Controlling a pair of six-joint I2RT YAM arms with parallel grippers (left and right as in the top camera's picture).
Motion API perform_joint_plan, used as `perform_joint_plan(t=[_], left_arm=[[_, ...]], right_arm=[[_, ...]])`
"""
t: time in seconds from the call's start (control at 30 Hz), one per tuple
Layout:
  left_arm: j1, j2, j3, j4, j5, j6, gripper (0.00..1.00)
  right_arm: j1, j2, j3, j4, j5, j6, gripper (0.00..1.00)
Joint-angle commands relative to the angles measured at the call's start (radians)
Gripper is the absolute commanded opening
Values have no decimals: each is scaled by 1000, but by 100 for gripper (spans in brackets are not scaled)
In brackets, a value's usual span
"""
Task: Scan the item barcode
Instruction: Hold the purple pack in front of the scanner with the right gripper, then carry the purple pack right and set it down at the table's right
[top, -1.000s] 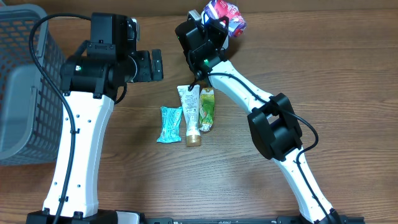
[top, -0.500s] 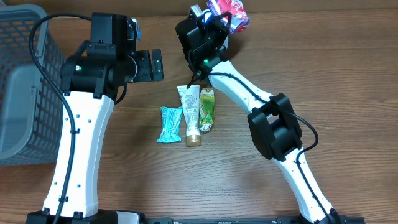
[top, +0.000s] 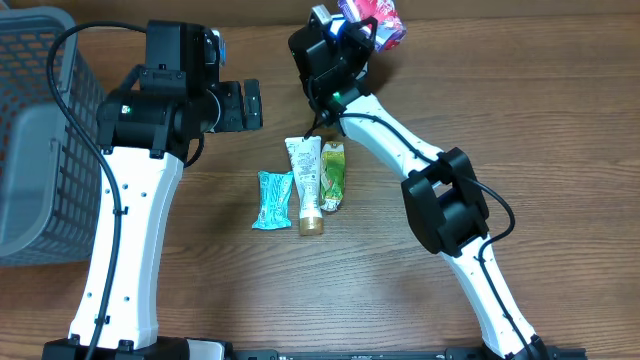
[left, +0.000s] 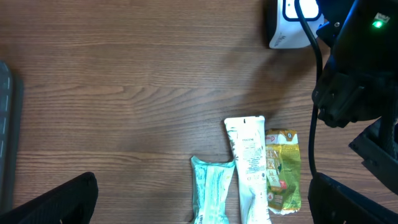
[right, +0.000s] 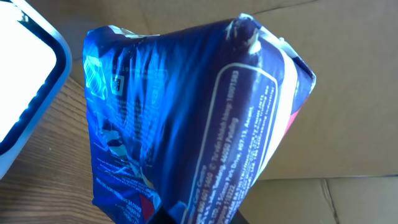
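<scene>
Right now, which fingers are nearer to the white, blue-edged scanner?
Right. The right fingers, shut on the blue and red snack bag, are beside the scanner; the open left fingers hang well to its left.

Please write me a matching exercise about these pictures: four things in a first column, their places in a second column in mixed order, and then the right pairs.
Things:
1. blue and red bag
2. teal packet
3. white tube
4. grey basket

Places:
A. far left of the overhead view
B. middle of the three items lying flat
C. held in the right gripper
D. leftmost of the three items lying flat

Pairs: 1-C, 2-D, 3-B, 4-A
</scene>
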Motion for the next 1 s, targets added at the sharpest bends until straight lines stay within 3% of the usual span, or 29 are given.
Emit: perform_joint_plan(t=[0.0,0.3,0.43,0.57,0.7,0.83,0.97], left_arm=[[0,2,-4,1,-7,22,100],[0,2,-4,1,-7,22,100],[0,2,-4,1,-7,22,100],[0,2,-4,1,-7,22,99],[0,2,-4,1,-7,22,100],[0,2,-4,1,-7,22,100],[0,2,-4,1,-6,22,100]], right_arm=[[-2,-7,-5,7,-22,26,4],[-8,-48,-5,-30,-59,137,4],[-28,-148,-5,-177,-121,245,4],[-78,-296,-5,-393,-270,487,4],[-167,-465,-5,-639,-591,791,4],[-352,-605,-5,-836,-1107,1144,4],[-568,-632,-5,-1020,-1571,1263,4]])
